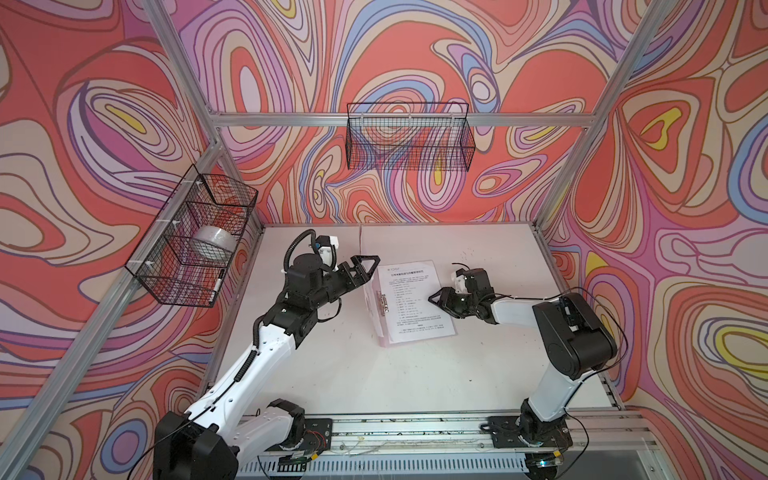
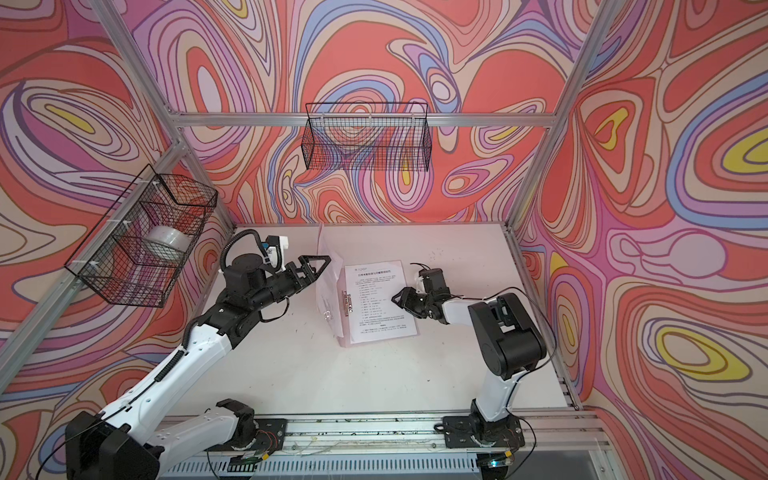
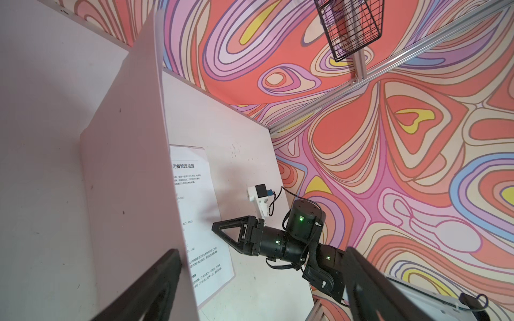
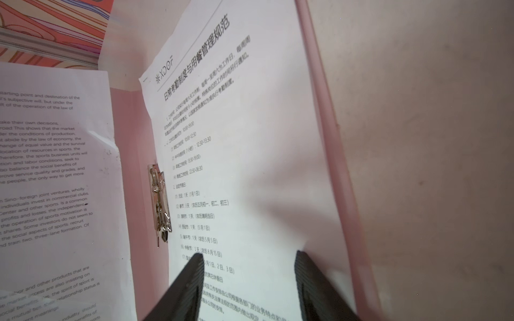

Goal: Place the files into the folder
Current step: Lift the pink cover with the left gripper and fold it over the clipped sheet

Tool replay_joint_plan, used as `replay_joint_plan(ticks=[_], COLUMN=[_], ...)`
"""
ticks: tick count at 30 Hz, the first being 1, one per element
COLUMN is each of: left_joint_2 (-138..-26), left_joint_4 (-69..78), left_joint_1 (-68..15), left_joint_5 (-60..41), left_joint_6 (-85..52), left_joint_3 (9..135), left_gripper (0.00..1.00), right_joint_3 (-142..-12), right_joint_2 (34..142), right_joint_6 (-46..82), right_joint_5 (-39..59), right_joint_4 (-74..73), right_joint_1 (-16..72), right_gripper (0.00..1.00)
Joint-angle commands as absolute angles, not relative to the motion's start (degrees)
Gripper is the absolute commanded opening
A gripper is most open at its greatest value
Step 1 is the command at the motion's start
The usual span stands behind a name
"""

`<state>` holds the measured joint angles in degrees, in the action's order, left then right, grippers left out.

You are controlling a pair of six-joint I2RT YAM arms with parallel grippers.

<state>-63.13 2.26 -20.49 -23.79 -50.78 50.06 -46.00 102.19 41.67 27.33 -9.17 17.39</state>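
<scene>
Two things could go wrong from here, I reckon. The pale-pink folder (image 1: 385,340) lies open in the middle of the table (image 1: 332,374). Its raised cover (image 3: 125,166) stands almost upright with nothing pinching it. It could topple shut onto the right gripper (image 1: 434,298), or flop back flat and spill the English-text sheet (image 4: 50,166) that seems to lean against its inner face. The heading-and-list sheet (image 1: 415,303) lies flat on the folder's other half, beside the metal clip (image 4: 160,200) rather than under it, so it looks loose. A sideways drag by that gripper would likely skew or crease it. The left gripper (image 1: 372,272) hovers just beside the cover's outer face with its fingers (image 3: 155,283) spread wide and holding nothing; whether one brushes the cover I cannot tell. The right gripper's fingers (image 4: 192,278) stand about half apart, also holding nothing. Their tips are down on or just above the heading-and-list sheet near its outer edge, and I cannot tell whether they press it.
</scene>
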Motion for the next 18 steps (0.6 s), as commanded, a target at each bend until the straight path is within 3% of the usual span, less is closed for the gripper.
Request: replay_joint_plan(ticks=[1, 18], left_joint_2=[-66.5, -81.4], left_joint_4=[2.2, 22.9], left_joint_1=[-21.0, -28.9], left_joint_5=[-23.5, -25.2], left_joint_6=[-50.3, -51.3], left_joint_3=[48.6, 50.0], left_gripper=[0.91, 0.92], right_joint_3=[-43.0, -41.8], right_joint_2=[107.1, 104.5], right_joint_6=[42.4, 42.8], right_joint_5=[26.0, 26.3], right_joint_4=[-1.6, -0.9], right_joint_1=[18.4, 18.4], right_gripper=[0.55, 0.55])
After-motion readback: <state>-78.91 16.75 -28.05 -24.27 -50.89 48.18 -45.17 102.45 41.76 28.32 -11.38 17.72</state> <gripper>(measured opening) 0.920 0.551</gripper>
